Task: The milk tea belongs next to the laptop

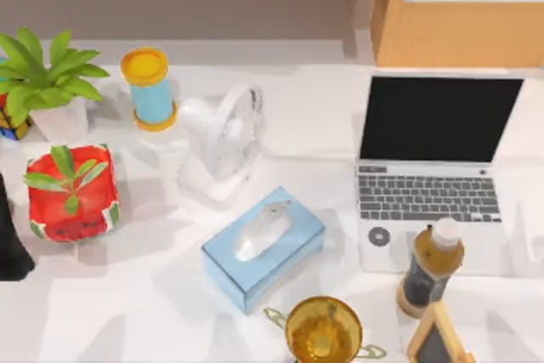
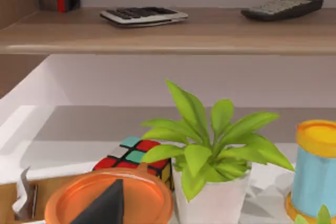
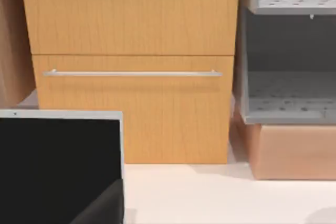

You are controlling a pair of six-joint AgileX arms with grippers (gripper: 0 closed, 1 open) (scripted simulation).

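Observation:
The milk tea (image 1: 431, 268), a small bottle with a white cap and dark label, stands upright at the front edge of the open laptop (image 1: 429, 201), just right of its round dark sticker (image 1: 379, 236). The laptop's black screen (image 3: 58, 166) also appears in the right wrist view. My left arm (image 1: 10, 235) is parked at the table's left edge, far from the bottle. A dark part of my left gripper (image 2: 105, 205) and one of my right gripper (image 3: 100, 205) edge into their wrist views. Nothing is held by either.
A blue tissue box (image 1: 263, 248) lies mid-table. A golden trophy cup (image 1: 323, 329) and small chalkboard (image 1: 438, 342) stand in front of the bottle. A white stand (image 1: 225, 142), yellow-capped can (image 1: 150, 89) and two potted plants (image 1: 72, 193) (image 1: 47, 82) fill the left.

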